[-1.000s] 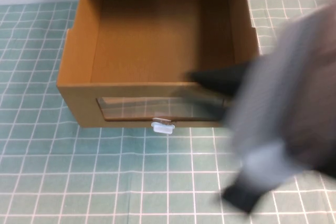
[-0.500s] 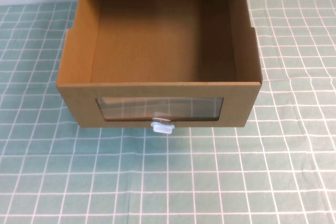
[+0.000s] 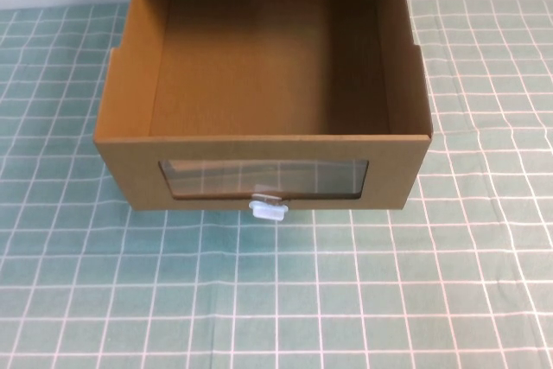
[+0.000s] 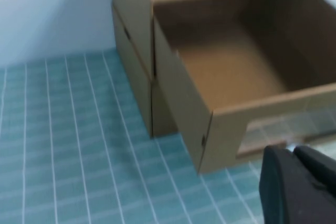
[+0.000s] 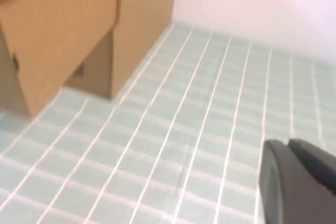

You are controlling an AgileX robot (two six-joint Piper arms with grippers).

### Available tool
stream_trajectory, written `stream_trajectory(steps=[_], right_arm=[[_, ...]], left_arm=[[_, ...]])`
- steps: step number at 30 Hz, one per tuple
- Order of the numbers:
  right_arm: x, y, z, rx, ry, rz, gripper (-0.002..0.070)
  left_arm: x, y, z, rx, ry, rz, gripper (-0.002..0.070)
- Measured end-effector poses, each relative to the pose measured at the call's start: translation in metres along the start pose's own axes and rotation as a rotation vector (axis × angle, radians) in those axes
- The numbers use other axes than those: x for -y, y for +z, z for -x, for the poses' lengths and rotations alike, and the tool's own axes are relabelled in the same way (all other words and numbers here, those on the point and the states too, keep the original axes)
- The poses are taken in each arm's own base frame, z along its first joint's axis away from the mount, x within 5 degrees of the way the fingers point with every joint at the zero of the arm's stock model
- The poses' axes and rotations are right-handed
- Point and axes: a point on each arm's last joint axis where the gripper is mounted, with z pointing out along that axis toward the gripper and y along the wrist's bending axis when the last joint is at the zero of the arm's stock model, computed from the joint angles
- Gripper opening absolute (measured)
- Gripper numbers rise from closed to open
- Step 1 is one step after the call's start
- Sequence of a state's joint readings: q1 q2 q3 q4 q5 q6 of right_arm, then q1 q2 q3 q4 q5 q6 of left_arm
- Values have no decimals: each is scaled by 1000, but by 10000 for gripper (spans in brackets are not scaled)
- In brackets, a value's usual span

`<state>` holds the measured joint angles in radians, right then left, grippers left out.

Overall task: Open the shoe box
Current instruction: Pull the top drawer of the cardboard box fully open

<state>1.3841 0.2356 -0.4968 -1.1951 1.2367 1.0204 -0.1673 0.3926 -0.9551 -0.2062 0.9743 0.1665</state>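
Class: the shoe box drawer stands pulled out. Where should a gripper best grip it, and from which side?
Probably the small pull tab, low on the drawer's windowed front, taken from the robot's side, where it juts out. The left gripper is off the shoe box's left, the right gripper off its right.

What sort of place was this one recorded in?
Probably a lab test bench: a teal grid-printed tablecloth, a plain white wall, and one cardboard shoe box with its drawer out. Left gripper and right gripper sit off either side of it.
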Motion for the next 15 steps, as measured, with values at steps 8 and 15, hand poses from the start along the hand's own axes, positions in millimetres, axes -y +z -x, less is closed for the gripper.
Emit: stream_trajectory(steps=[8,15], right_arm=[[9,-4,-12,-21,66,26,-13],[8,-4,-13,-36,76,37,-14]], left_arm=[[-2,19,-28,-156,-14,-11,-5],[-4,31,-44,-230,-22,-9,-5]])
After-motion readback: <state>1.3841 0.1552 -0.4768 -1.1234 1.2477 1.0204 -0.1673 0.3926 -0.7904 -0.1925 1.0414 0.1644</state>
